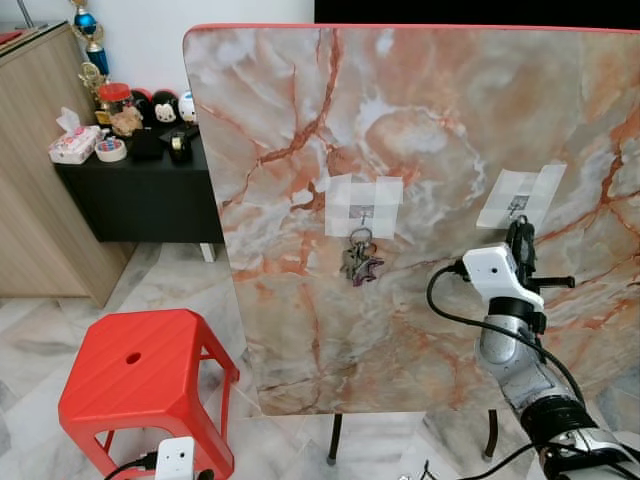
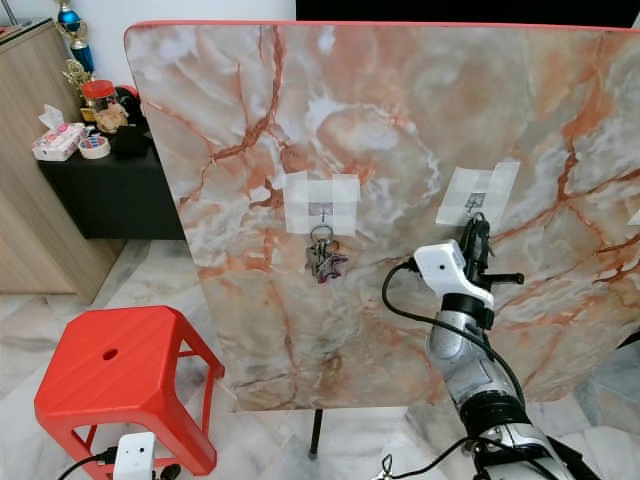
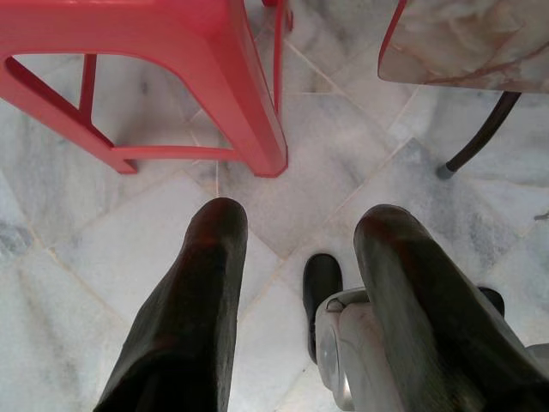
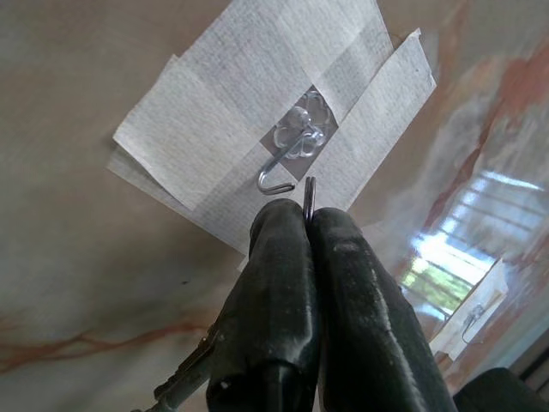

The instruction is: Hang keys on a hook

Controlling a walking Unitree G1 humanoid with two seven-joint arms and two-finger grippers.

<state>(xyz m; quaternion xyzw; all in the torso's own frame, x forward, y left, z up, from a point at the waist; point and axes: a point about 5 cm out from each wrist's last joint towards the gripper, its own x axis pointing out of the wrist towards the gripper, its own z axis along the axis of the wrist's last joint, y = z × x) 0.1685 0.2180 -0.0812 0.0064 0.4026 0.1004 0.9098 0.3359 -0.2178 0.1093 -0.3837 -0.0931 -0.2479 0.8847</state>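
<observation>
just below the taped hook (image 4: 287, 163), the right hand (image 4: 309, 225) pinches a key ring (image 4: 310, 194) tight

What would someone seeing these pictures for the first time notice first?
Probably the big marble-patterned tabletop stood up on edge like a wall, with a bunch of keys already hanging from a taped hook at its middle. To its right, the right gripper holds a key ring pinched just under a second taped hook. A bright red stool stands at lower left.
</observation>
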